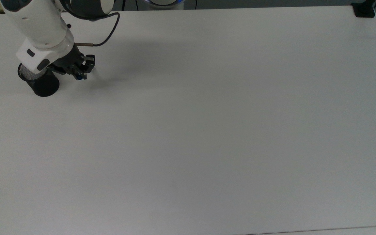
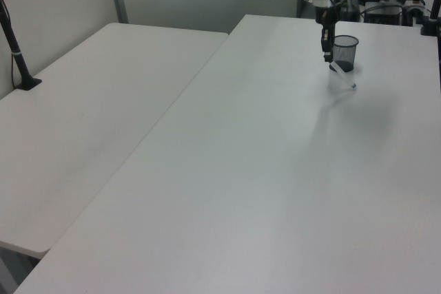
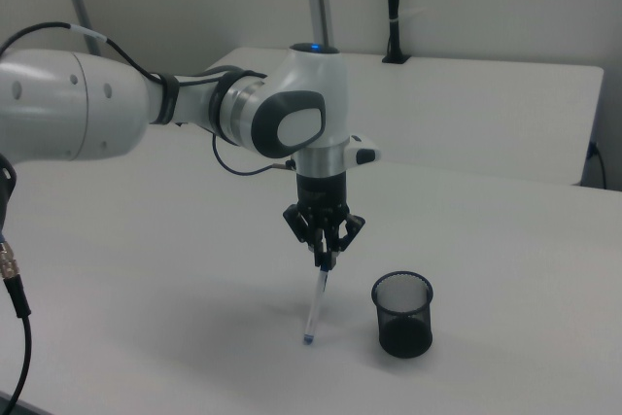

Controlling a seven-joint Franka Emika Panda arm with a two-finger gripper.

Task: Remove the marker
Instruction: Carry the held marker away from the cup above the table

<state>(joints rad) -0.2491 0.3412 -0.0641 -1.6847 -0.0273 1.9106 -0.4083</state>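
Pinching the slim white marker [image 3: 316, 303] near its top, gripper [image 3: 324, 258] clamped, blue tip down touching smooth white table [image 3: 505, 269], just beside round black mesh cup [image 3: 402, 314].

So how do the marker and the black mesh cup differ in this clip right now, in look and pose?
The marker is slim and white with a blue end; the mesh cup is wide, black and open-topped. The marker hangs tilted from the pincer, its blue end down at the table, while the cup stands upright on its own base. The marker is gripped; the cup is untouched. In the right view both look close to the same length, and they sit side by side.
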